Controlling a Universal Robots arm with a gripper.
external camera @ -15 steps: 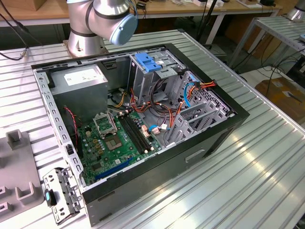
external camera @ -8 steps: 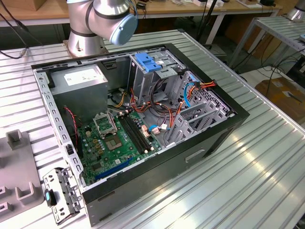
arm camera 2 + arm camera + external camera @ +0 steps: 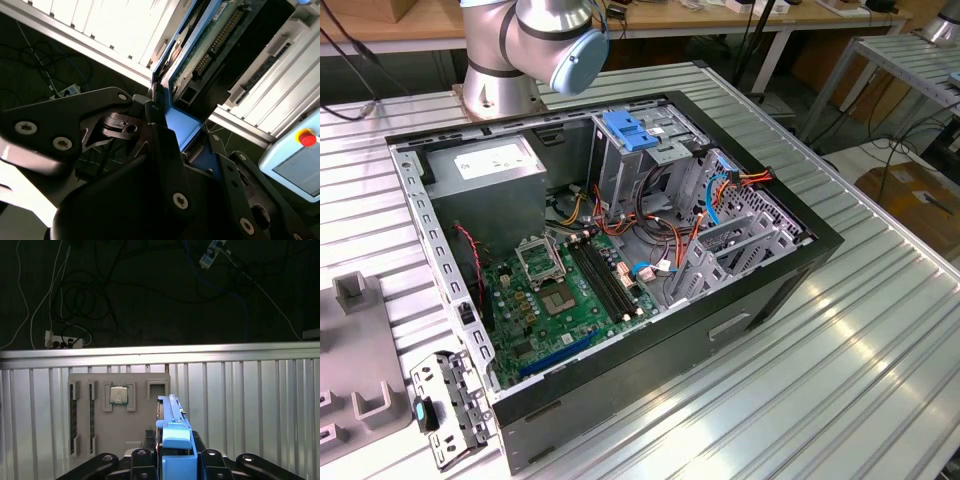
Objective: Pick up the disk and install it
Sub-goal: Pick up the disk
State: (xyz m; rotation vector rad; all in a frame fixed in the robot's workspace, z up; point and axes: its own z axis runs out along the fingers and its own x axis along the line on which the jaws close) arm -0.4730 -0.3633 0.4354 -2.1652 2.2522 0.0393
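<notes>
**Disk clamped in gripper over the table**

The disk [image 3: 172, 432] is held edge-on in the gripper [image 3: 175, 462]. The fingers are closed against its blue rail [image 3: 177, 440] from both sides, so only the disk's thickness lies between them. In the second wrist view the disk [image 3: 200, 55] is seen from its circuit-board side, and the rail [image 3: 181, 125] is pinched in the gripper [image 3: 182, 135]. The disk is carried over a slatted table [image 3: 250, 400]. Behind it in the first wrist view a grey tray [image 3: 100, 430] lies on the table, with a chip [image 3: 118, 394] seated in one pocket. Cables [image 3: 65, 315] are seen on the dark floor past the table edge. A pendant [image 3: 295, 165] with a red button [image 3: 306, 136] is seen in the second wrist view.

In the exterior view an open case [image 3: 750, 300] is laid on the table [image 3: 840, 380]. Inside it, a board [image 3: 560, 300] is found at 7 o'clock, a power supply [image 3: 485, 165] at 10 o'clock and a cage [image 3: 640, 165] with a blue latch [image 3: 632, 130] at 12 o'clock. The arm [image 3: 520, 40] is mounted at 11 o'clock from the case. The tray [image 3: 360, 340] is placed at 8 o'clock.
</notes>
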